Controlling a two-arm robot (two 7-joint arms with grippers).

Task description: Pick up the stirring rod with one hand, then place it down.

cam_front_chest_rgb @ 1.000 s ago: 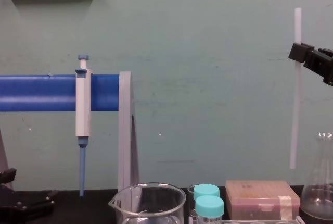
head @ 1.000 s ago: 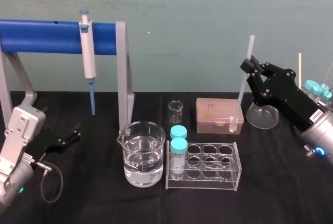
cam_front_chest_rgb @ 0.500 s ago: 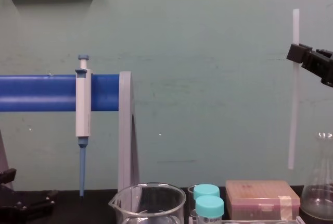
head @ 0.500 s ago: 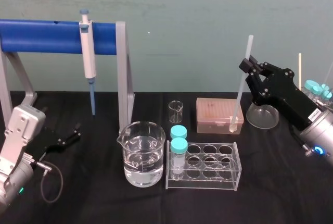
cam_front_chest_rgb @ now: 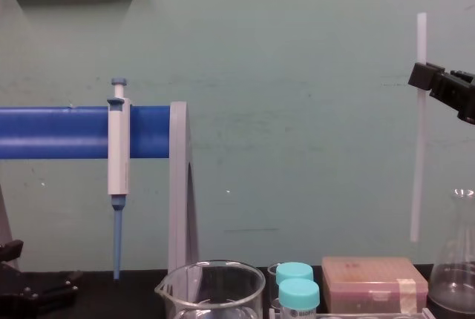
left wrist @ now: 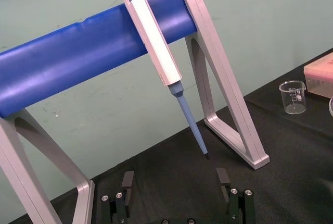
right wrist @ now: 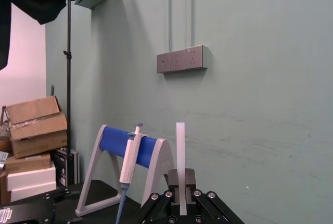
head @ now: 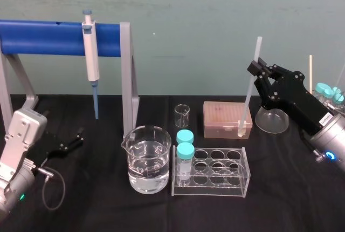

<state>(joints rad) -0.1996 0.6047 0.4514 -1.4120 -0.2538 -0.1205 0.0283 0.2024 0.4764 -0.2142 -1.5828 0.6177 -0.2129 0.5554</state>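
The stirring rod [head: 250, 83] is a thin white translucent stick held nearly upright above the pink box at the right. My right gripper [head: 256, 68] is shut on its upper part, well above the table. In the chest view the stirring rod [cam_front_chest_rgb: 418, 148] hangs free with its lower end above the box, gripped by the right gripper [cam_front_chest_rgb: 424, 76]. The right wrist view shows the stirring rod [right wrist: 180, 153] rising from between the closed fingers. My left gripper [left wrist: 175, 182] rests open low at the table's left, under the blue rack, with nothing between its fingers.
A blue bar rack [head: 59, 39] holds a pipette [head: 90, 65] at the left. A water beaker [head: 148, 159], a tube rack [head: 213, 172] with two capped tubes, a small beaker [head: 182, 115], a pink box [head: 226, 118] and a flask [head: 271, 120] stand mid-table.
The right gripper and rod have shifted very slightly left. The left arm has not moved.
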